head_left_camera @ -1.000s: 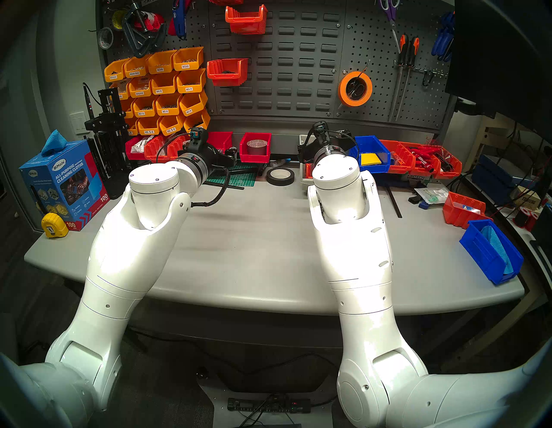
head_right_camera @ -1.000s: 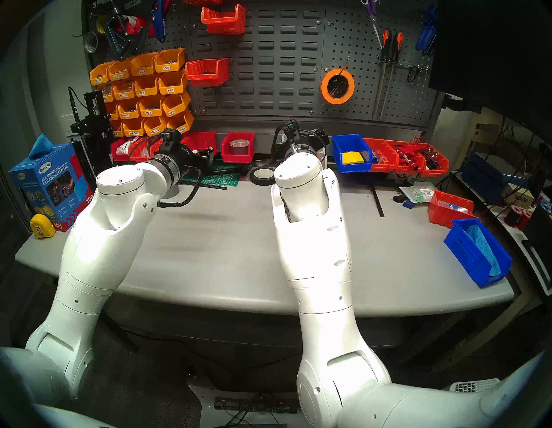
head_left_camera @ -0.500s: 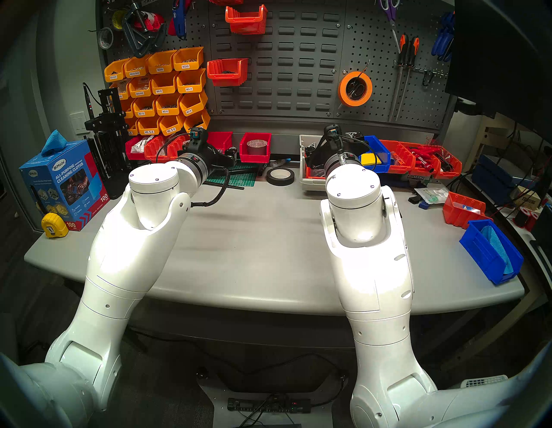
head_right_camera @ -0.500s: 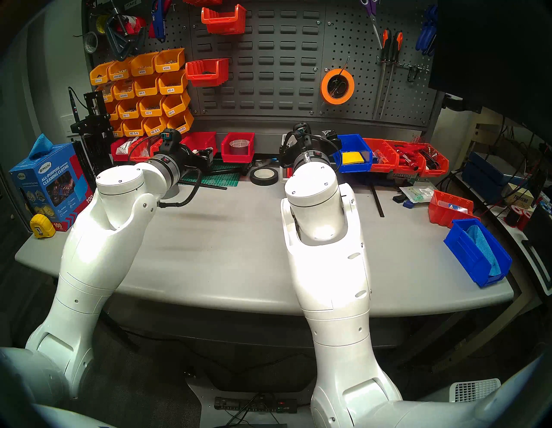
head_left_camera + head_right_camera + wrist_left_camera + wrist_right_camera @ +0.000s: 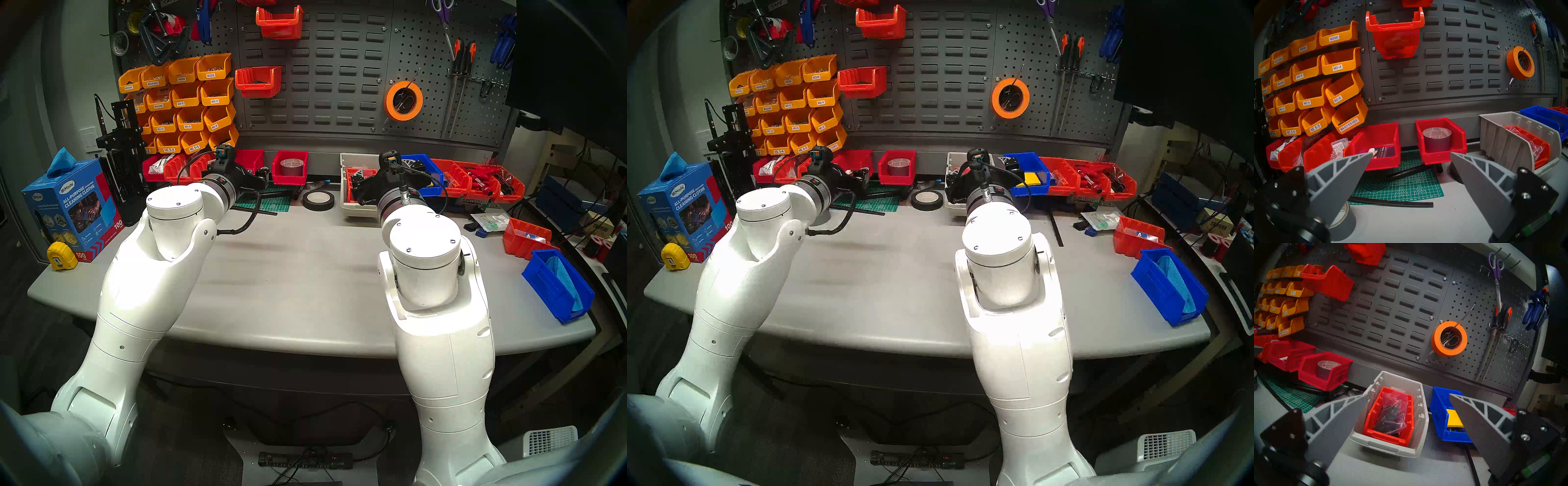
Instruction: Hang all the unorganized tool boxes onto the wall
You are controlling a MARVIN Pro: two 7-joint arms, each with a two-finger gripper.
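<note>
Over the table (image 5: 288, 271), the right end effector (image 5: 1407, 396) is pulling back empty, fingers spread, from the beige bin (image 5: 1390, 446), leaving it unhung; the left end effector (image 5: 1411, 154) is hanging idle, fingers spread.

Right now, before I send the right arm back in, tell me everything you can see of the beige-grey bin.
The beige-grey bin is a pale, slightly translucent-looking plastic box with ribbed outer sides and slotted inner walls. It stands upright on the table below the wall panel, its low front toward the robot. A smaller red bin holding a bagged dark item nests inside. The blue bin sits beside it.
</note>
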